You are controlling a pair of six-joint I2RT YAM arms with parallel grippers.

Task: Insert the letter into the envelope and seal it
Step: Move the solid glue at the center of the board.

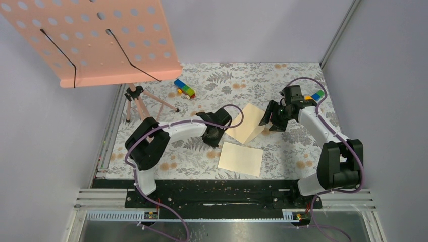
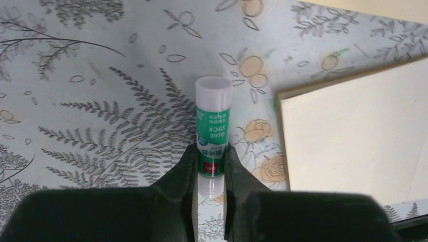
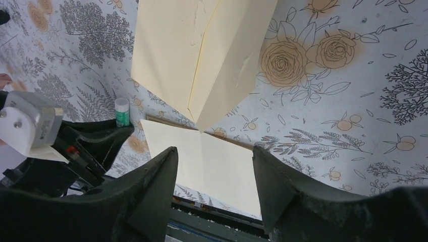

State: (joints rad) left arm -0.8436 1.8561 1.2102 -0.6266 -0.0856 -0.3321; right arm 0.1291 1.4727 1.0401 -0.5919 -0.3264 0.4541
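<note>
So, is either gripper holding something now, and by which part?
The left gripper holds the glue stick by the near end of its green body; the right gripper is open, holding nothing.

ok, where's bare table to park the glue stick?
Bare: the back strip of table between the coloured blocks and the right pincer; also front right, between the flat sheet and the right arm's base. Crowded: the middle, where the left pincer, shut on the glue stick, and the tilted paper meet.
</note>
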